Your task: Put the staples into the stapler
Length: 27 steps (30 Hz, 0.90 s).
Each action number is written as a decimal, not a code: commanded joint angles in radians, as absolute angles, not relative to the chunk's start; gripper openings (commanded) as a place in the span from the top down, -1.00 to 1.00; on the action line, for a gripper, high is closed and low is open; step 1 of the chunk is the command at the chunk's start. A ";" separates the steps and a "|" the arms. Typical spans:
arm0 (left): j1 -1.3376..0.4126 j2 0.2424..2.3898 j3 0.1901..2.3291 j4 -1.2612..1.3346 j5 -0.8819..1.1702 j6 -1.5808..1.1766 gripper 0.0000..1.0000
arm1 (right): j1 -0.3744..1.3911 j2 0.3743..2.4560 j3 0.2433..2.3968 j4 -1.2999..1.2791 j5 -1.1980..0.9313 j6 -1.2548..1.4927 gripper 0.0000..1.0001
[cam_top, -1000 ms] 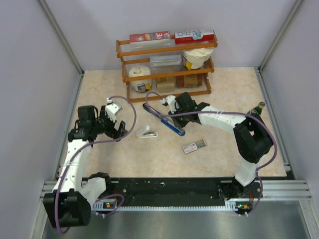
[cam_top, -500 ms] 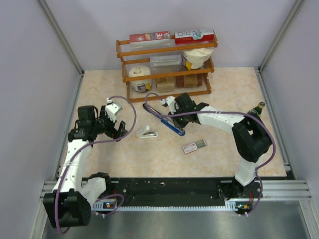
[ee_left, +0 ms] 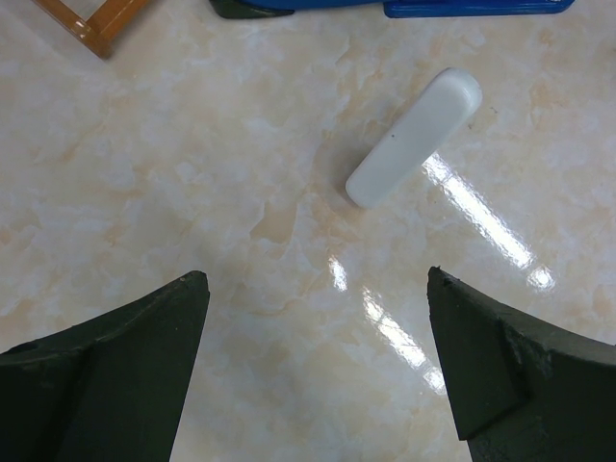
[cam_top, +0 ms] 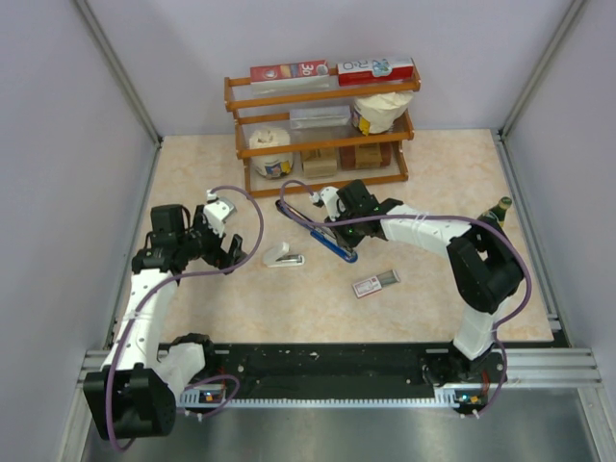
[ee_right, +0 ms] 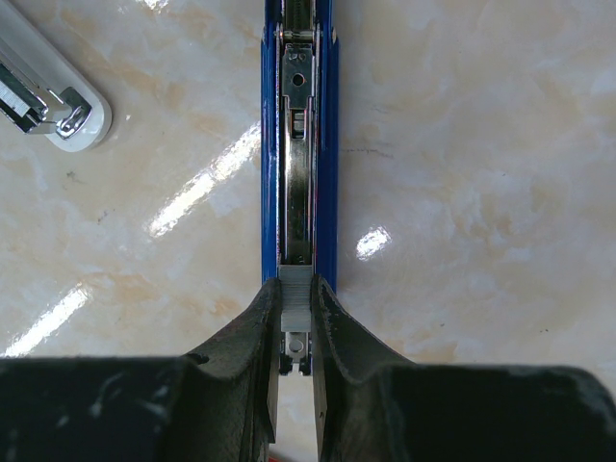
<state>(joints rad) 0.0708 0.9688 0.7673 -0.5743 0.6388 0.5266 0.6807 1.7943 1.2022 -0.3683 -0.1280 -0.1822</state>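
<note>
Right claw: the right gripper has its jaws almost closed, and they pinch a short grey staple strip.
Staples: the strip is held over the near end of the metal channel of the blue stapler, in line with it. The red-and-white staple box lies on the table, near and to the right of this stapler and well apart from it.
Left claw: the left gripper is wide open and holds nothing. It hangs over bare table near the white stapler.
Done: the blue stapler lies opened, with its channel exposed, and one strip is out of the box and brought to the channel.
Left to do: in my judgement, to seat the strip fully, let it go and close the stapler.
Hard to see: the fingers cover the lower part of the strip, so I cannot tell if it sits in the channel or only above it. The far end of the blue stapler is cut off in the wrist view. The box is too small to show whether more strips remain.
</note>
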 commanded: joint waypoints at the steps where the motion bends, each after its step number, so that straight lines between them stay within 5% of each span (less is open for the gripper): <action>1: 0.077 0.979 0.758 -0.529 0.663 0.541 -0.97 | 0.692 1.805 1.230 -0.380 -0.135 -0.189 0.88; 27: 0.078 0.971 0.759 -0.531 0.660 0.541 -0.97 | 0.692 1.802 1.233 -0.385 -0.127 -0.193 0.74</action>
